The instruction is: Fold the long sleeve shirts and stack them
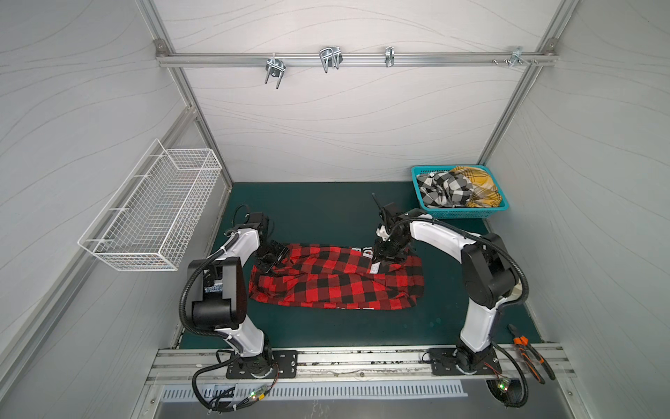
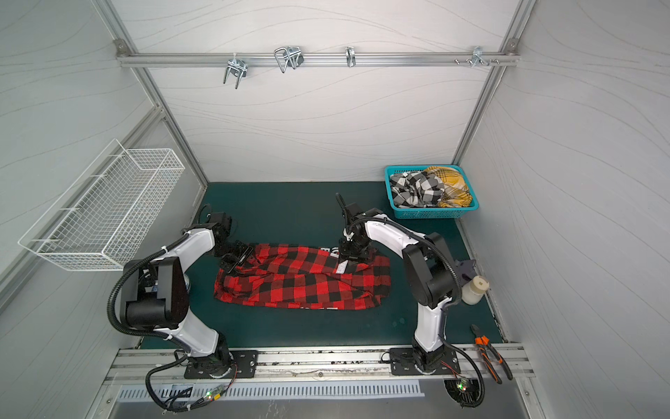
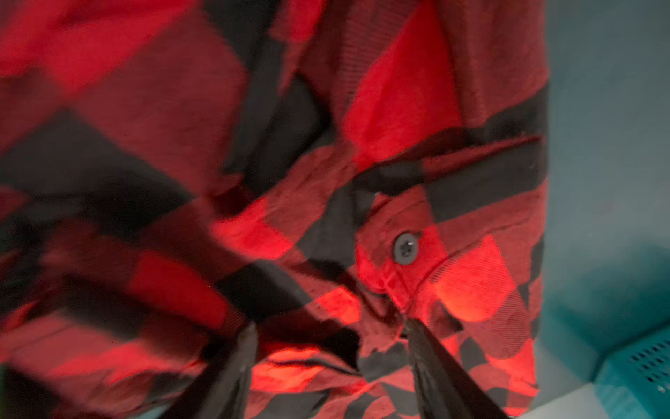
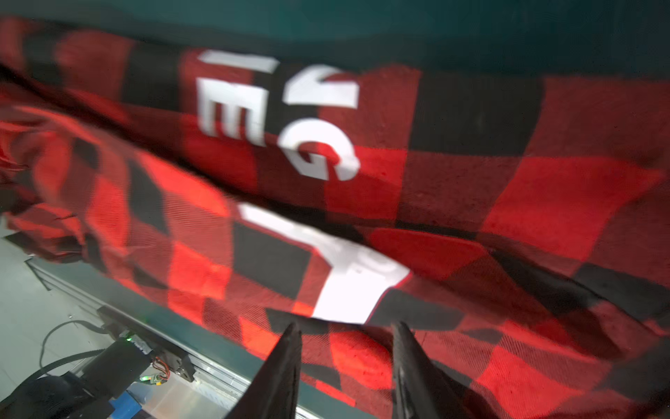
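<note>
top views: red-and-black shirt point(image 1: 337, 281) lies bunched lengthwise on the green mat point(image 1: 326, 214), mid-table, between my two arms. my left gripper point(image 1: 270, 259) is at its far left corner. my right gripper point(image 1: 384, 259) points down on the far edge near the right end, beside a white patch point(image 1: 375, 268). black-and-white shirt point(image 1: 444, 190) and yellow shirt point(image 1: 478, 188) sit crumpled together in the teal basket point(image 1: 460, 214) at the far right corner, well apart from both grippers. both top views show this layout.

left wrist: blurry. my left fingers point(image 3: 235, 370) stand wide apart with plaid showing past the tips and nothing clamped between them. a dark button point(image 3: 406, 248) sits on a hemmed edge just past the tips.

right wrist: my right fingers point(image 4: 282, 362) stand a moderate gap apart, tips at the plaid. can't tell if a fold is caught. white patch just ahead of the tips, white lettering point(image 4: 275, 109) further out.
</note>
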{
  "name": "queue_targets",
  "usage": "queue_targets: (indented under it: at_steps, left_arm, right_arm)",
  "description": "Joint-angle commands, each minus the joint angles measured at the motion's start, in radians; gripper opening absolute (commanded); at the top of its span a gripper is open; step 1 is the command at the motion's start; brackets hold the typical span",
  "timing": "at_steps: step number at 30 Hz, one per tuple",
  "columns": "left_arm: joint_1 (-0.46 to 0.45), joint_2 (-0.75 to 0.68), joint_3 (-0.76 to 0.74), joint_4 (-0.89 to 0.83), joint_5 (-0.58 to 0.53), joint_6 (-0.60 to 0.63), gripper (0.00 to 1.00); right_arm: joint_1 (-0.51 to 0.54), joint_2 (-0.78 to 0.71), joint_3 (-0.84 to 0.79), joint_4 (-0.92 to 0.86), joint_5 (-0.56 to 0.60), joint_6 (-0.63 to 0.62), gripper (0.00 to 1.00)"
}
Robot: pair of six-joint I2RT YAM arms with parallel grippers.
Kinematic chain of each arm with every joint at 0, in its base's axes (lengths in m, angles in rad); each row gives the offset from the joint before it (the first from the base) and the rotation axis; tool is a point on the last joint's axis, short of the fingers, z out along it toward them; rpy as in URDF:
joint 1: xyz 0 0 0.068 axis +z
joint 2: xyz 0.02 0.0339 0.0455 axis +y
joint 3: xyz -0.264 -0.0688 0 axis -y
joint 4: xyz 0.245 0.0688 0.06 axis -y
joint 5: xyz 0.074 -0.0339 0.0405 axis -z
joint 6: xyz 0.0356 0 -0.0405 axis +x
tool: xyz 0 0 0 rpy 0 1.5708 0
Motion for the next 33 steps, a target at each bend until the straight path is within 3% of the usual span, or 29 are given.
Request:
queue_targets:
  at_steps: [1, 16, 22, 24, 33]
  left_arm:
    - [0.004, 0.014, 0.030, 0.090, 0.053, -0.027, 0.67]
    - [-0.011, 0.083, 0.033, 0.120, 0.050, -0.021, 0.35]
    - [-0.020, 0.118, 0.092, 0.127, 0.049, 0.021, 0.13]
    - [-0.021, 0.128, 0.119, 0.101, 0.048, 0.040, 0.00]
    - [-0.021, -0.025, 0.124, -0.089, -0.112, 0.135, 0.00]
  right_arm:
    - [-0.015, -0.042, -0.027, -0.024, -0.005, 0.011, 0.44]
    - [-0.053, -0.027, -0.092, 0.002, -0.003, 0.026, 0.43]
    - [-0.069, -0.035, -0.107, -0.009, 0.009, 0.022, 0.43]
    - [-0.089, -0.039, -0.117, -0.007, 0.000, 0.023, 0.44]
    - [-0.165, -0.037, -0.116, 0.024, -0.087, 0.042, 0.45]
